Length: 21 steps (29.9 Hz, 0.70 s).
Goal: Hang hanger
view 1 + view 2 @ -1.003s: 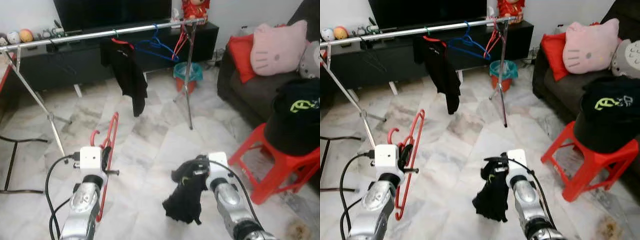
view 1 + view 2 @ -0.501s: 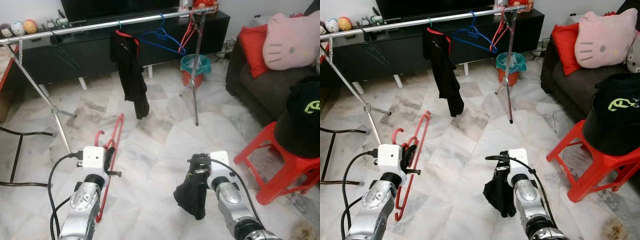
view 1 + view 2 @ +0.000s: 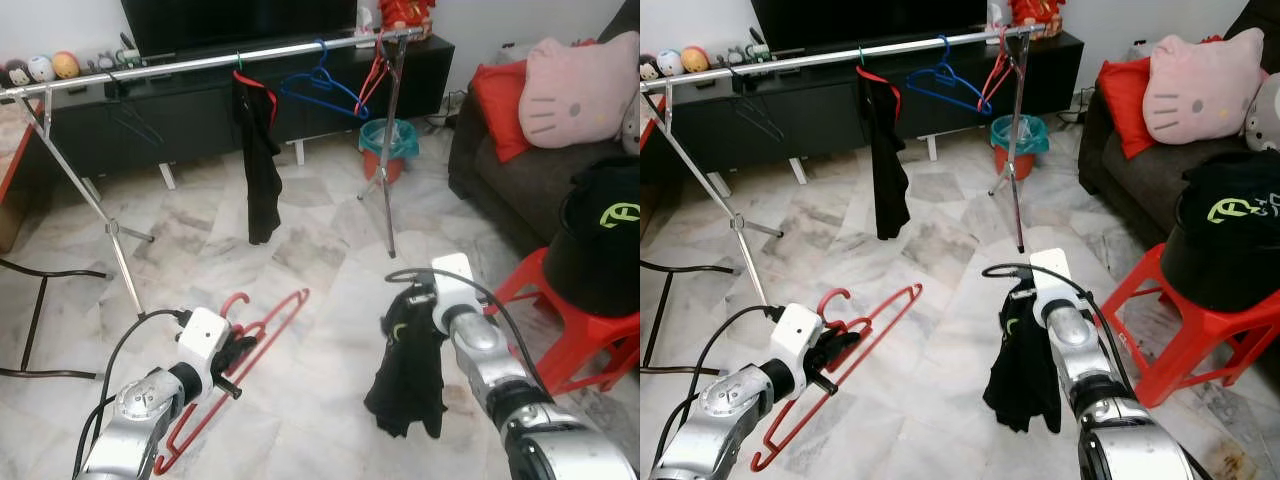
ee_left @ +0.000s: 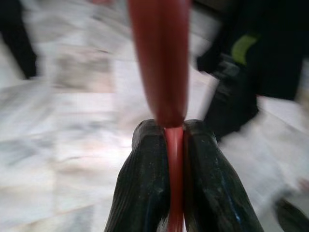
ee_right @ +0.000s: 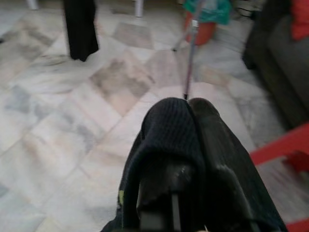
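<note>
Left eye view: left gripper [image 3: 238, 352] fingers clamping red hanger [image 3: 262, 327], slanting toward clothes rail [image 3: 200, 63] far ahead; right gripper [image 3: 412, 305] gripping black garment [image 3: 408, 370].

Floor [image 3: 300, 250]: pale marbled tile. Standing on it: clothes rack [image 3: 388, 150] legs, teal-and-red bin [image 3: 383, 148] behind rack, red stool [image 3: 575, 335] at right, sofa [image 3: 500, 180], black TV cabinet [image 3: 200, 110], possibly dark frame [image 3: 40, 320] at left.
</note>
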Motion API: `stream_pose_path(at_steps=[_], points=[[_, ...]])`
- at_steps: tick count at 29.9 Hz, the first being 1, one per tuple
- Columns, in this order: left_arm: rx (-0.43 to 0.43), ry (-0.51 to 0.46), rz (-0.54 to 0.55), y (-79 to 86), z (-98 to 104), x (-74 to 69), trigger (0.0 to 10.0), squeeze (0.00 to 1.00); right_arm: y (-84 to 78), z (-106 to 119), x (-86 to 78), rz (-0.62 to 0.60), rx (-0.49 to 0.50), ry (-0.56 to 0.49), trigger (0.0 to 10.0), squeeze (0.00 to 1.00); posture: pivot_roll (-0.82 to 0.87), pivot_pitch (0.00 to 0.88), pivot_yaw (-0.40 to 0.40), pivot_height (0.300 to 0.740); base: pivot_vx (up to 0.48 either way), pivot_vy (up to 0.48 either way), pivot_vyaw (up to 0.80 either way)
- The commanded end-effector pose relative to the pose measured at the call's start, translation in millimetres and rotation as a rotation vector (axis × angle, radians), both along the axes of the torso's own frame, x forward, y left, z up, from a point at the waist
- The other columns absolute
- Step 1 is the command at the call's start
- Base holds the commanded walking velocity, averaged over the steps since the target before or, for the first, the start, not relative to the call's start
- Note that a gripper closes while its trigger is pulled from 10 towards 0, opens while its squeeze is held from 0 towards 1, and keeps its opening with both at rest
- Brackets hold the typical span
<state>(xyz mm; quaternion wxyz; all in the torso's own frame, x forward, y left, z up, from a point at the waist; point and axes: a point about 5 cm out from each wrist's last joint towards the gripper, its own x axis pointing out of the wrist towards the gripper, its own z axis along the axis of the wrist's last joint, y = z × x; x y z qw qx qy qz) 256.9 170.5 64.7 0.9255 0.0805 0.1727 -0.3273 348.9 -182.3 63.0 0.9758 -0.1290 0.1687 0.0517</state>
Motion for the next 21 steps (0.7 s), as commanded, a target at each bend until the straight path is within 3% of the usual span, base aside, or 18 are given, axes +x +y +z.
stream_pose_path(at_steps=[1, 4, 9, 12, 21], points=[[-0.028, 0.022, -0.105, -9.6, 7.5, -2.6, 10.0, 0.0, 12.4, 9.8, 7.9, 0.082, 0.003, -0.001, 10.0, 0.0, -0.02, 0.035, 0.031, 0.74, 0.0, 0.0, 0.0], [-0.059, 0.053, -0.194, -16.7, 13.4, -5.6, 10.0, 0.0, 23.6, 15.0, 11.7, 0.21, -0.025, 0.033, 10.0, 0.0, -0.02, 0.034, 0.029, 0.74, 0.0, 0.0, 0.0], [-0.083, 0.078, -0.256, -19.4, 18.5, -6.9, 10.0, 0.0, 30.1, 21.6, 16.2, 0.279, -0.055, 0.054, 10.0, 0.0, -0.02, 0.032, 0.027, 0.74, 0.0, 0.0, 0.0], [-0.101, 0.118, -0.318, -21.4, 21.3, -13.1, 10.0, 0.0, 26.3, 23.0, 17.9, 0.267, -0.105, 0.06, 10.0, 0.0, -0.01, 0.02, 0.022, 0.74, 0.0, 0.0, 0.0], [-0.144, 0.173, -0.369, -26.8, 21.4, -19.2, 10.0, 0.0, 25.6, 29.5, 23.3, 0.188, -0.083, 0.048, 10.0, 0.0, -0.01, 0.001, 0.017, 0.74, 0.0, 0.0, 0.0]])
